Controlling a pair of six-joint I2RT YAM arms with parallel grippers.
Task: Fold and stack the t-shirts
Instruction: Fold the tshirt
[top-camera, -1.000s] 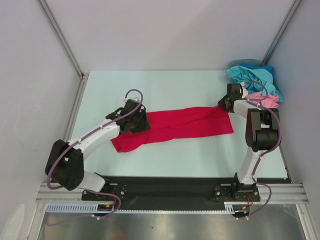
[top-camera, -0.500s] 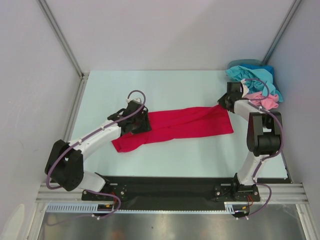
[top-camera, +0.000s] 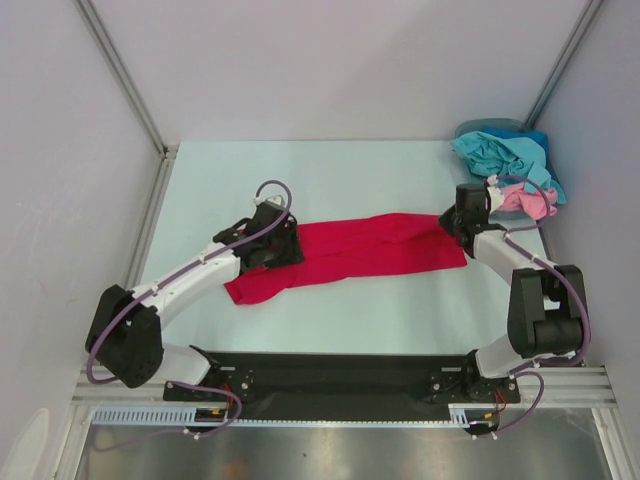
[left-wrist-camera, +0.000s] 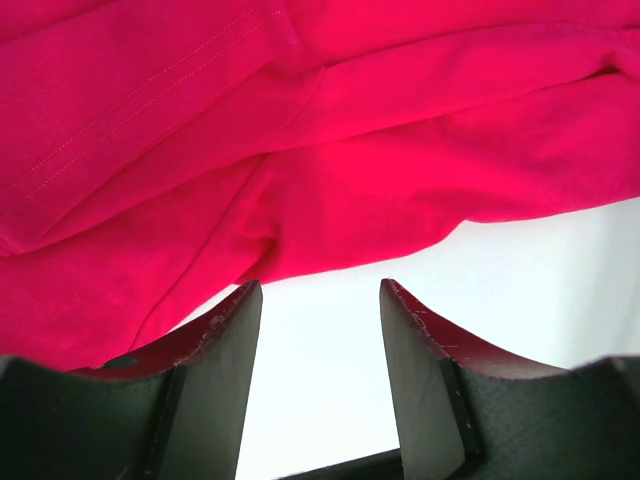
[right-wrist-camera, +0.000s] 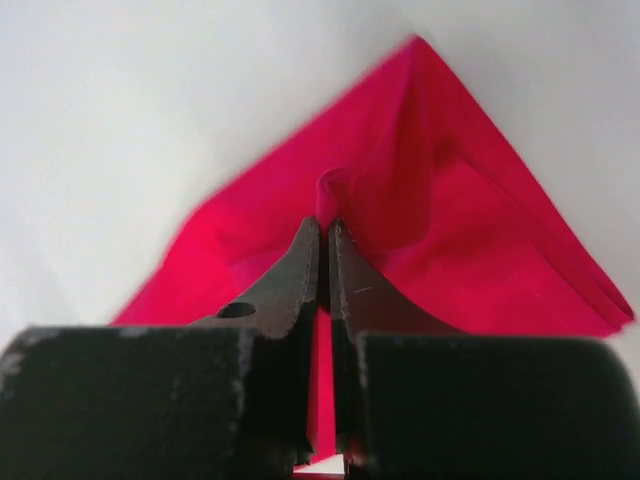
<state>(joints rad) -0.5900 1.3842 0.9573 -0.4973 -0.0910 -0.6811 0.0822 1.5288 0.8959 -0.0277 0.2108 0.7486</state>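
two grippers on one garment here: a crimson red cloth t-shirt (top-camera: 360, 250) lies in a long band, left to right, across the middle of the pale table (top-camera: 330, 170).

over to the right gripper (top-camera: 450, 218), at the shirt's far right corner. wrist view says it all: the right gripper (right-wrist-camera: 322, 225) has its jaws pressed together on a pinch of red cloth, a small nub of fabric poking out past the tips, and the rest of the shirt (right-wrist-camera: 450, 230) fans away beyond them.

now the left gripper (top-camera: 272, 245), down over the shirt's left part. from its own camera the left gripper (left-wrist-camera: 320, 290) stands partly open, holding nothing, with bare table showing in the gap. the shirt's edge (left-wrist-camera: 350, 150) runs just past the fingertips, and cloth reaches the tip of the left-hand finger (left-wrist-camera: 215, 340).

far right corner: a teal-blue cloth t-shirt (top-camera: 505, 155) heaped by a blue-grey plastic basket (top-camera: 490, 127), with a light pink cloth t-shirt (top-camera: 527, 200) bunched just near of it.
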